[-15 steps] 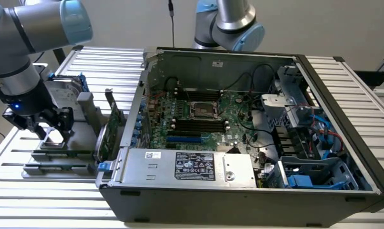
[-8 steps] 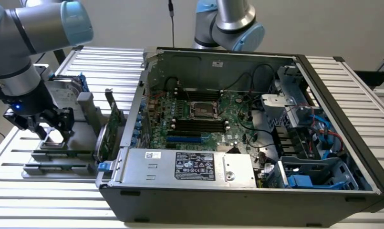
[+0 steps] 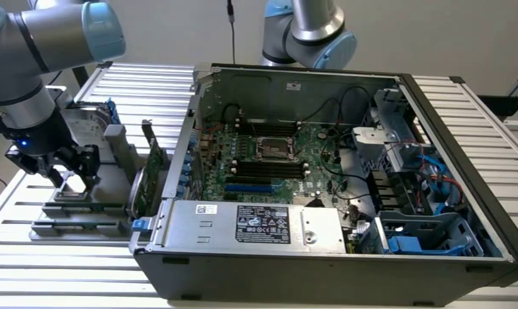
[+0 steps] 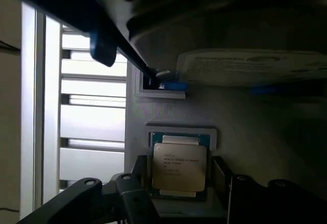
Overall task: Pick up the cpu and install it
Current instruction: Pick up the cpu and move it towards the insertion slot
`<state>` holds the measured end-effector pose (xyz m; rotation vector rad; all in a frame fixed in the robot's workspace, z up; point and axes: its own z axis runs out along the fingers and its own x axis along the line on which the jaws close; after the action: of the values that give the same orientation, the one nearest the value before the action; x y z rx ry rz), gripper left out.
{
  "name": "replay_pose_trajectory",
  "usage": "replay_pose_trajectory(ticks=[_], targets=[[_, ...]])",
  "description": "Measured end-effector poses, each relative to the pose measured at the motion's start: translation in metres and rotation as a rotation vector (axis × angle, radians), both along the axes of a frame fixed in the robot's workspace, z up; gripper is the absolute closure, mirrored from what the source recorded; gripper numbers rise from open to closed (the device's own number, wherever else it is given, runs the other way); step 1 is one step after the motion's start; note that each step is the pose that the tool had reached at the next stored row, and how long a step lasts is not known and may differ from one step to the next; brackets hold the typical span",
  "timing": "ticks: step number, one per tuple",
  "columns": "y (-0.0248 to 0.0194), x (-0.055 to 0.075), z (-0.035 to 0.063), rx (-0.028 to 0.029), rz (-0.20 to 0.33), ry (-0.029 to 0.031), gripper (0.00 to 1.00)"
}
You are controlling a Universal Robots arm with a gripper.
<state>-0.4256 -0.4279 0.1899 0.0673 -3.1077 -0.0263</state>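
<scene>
Under spread gripper (image 4: pixel 179 177): cpu (image 4: pixel 180 166), print illegible.

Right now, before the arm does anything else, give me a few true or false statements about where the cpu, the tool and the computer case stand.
1. The tool is open, straddling the cpu. True.
2. The cpu sits in the motherboard socket. False: it lies in a gray holder outside the computer case.
3. The computer case lies open, motherboard exposed. True.
4. The green circuit card lies flat inside the case. False: it stands on edge outside it, beside the holder.
</scene>
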Motion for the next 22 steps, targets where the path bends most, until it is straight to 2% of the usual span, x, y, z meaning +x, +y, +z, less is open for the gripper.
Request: replay_pose_trajectory(ticks=[22], targets=[[0.0002, -0.0006, -0.0048, 0.0, -0.002, -0.0021, 0.4]])
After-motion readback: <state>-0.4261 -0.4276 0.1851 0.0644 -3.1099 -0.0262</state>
